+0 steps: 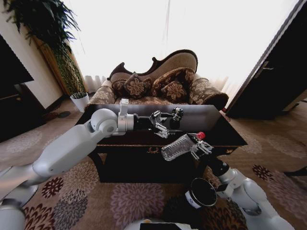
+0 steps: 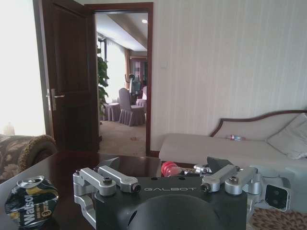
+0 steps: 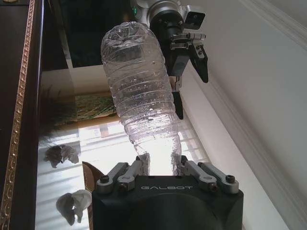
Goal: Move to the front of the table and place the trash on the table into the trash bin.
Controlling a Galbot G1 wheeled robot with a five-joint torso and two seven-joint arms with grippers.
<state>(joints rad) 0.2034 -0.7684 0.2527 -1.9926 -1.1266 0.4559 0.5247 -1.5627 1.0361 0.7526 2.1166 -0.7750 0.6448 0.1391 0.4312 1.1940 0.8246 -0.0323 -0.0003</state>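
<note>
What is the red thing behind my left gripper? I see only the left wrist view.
Observer: It is the cap of a clear plastic bottle. The right gripper is shut on the bottle near its neck and holds it in the air by the front edge of the table.
Operator: Where can it be dropped?
Observer: The trash bin stands on the carpet in front of the table, just below the right arm.
Operator: What else lies on the table, besides the crushed can I see?
Observer: Two crumpled paper balls lie on the glossy top.
</note>
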